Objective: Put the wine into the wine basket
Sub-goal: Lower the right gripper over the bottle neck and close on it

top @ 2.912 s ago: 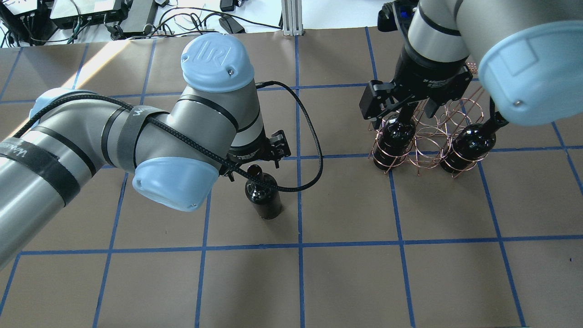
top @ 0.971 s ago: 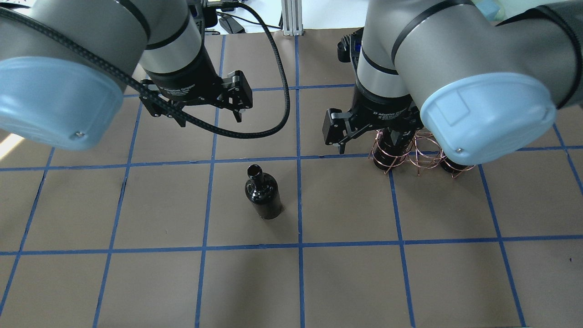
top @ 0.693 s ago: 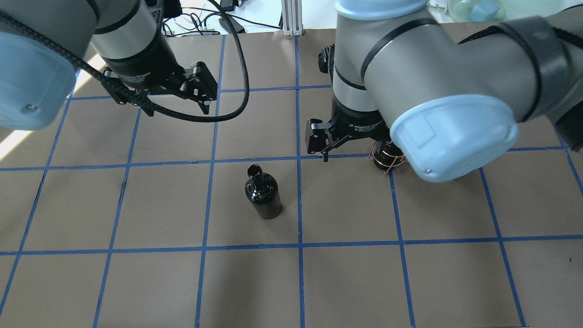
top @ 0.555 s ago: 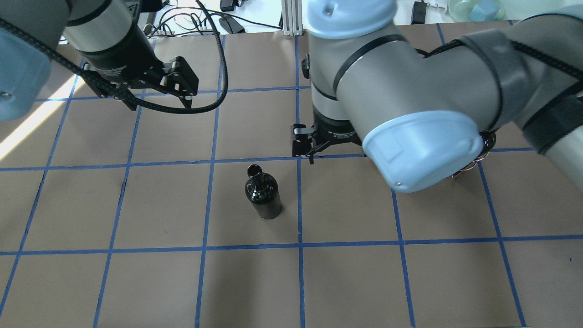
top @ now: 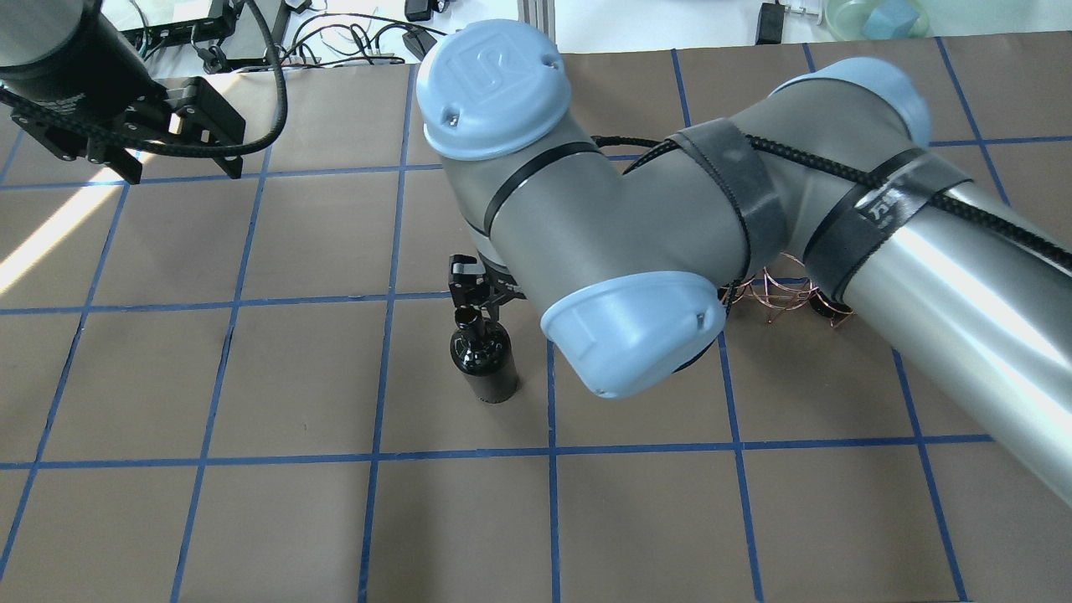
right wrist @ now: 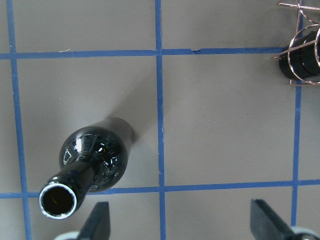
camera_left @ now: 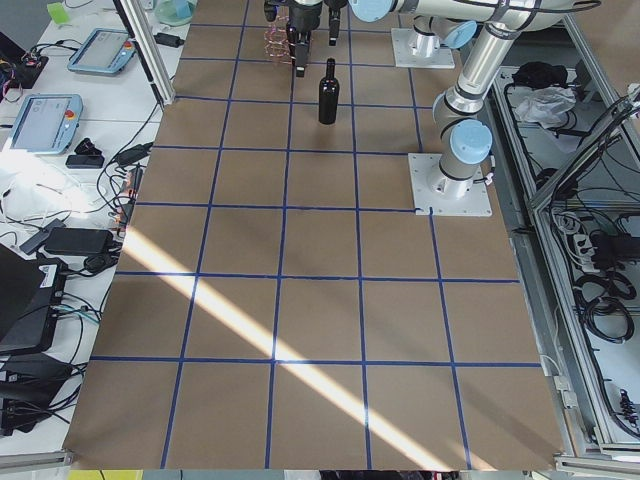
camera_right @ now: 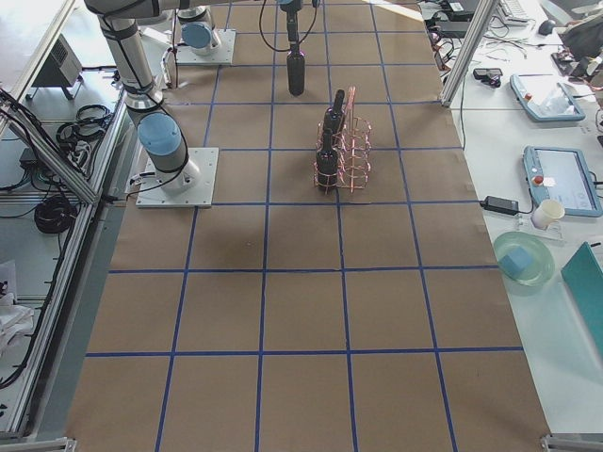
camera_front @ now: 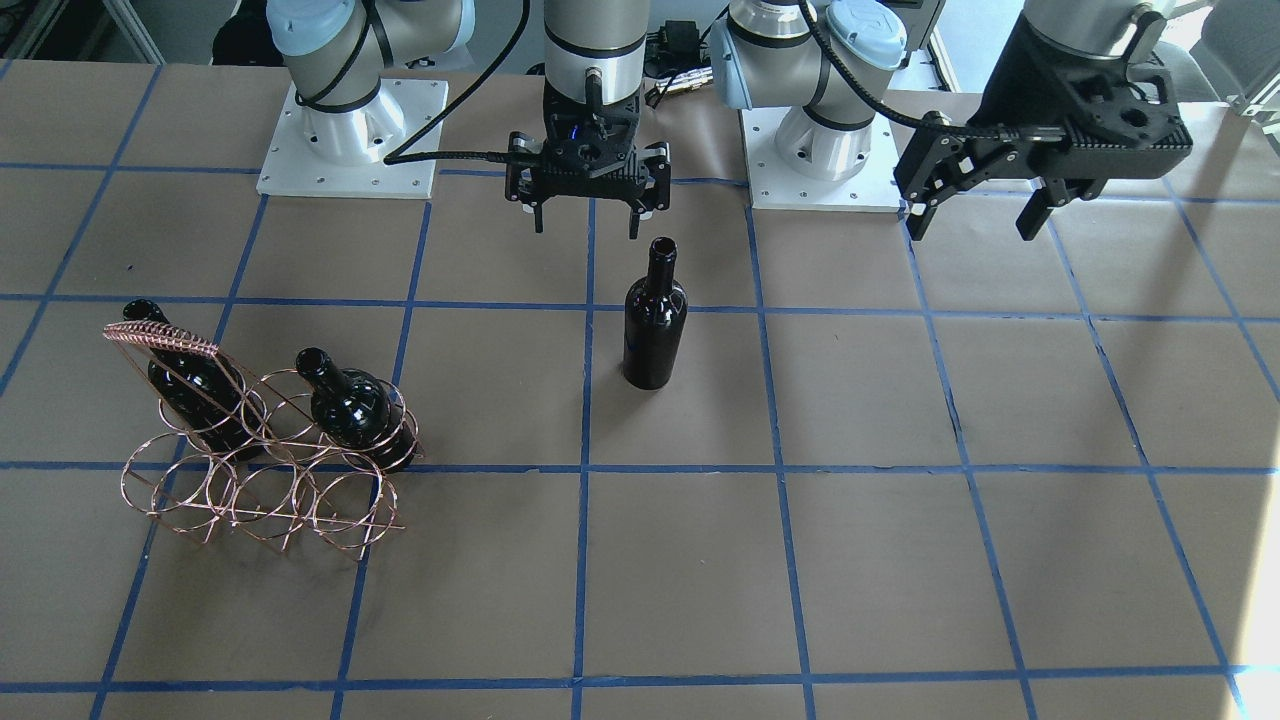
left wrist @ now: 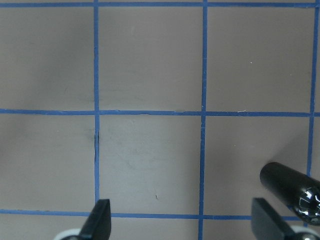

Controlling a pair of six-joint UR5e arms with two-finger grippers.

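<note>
Wine (camera_front: 655,322) is seen standing upright near the middle of the table (camera_front: 930,520), whose brown cover is crossed by blue tape lines (camera_front: 780,560). It is outside the basket (camera_front: 262,478) and well apart from it. The basket is set on the robot's right side, and two other bottles (camera_front: 352,408) are held upright in the outer loops of its row nearer the robot. The right gripper (camera_front: 586,228) is held just beside the wine's neck, to the robot's right of it, with jaws spread wide and gripping nothing. In the right wrist view the open mouth of the wine is seen just outside one finger (right wrist: 97,220), not between the two. The left gripper (camera_front: 968,228) is raised over the robot's left part of the table, well apart from the wine, with jaws likewise spread wide. A "UR" mark is embossed on the blue cap (top: 492,84) of the right arm. Lettering on the gripper bodies is too small to be read.
</note>
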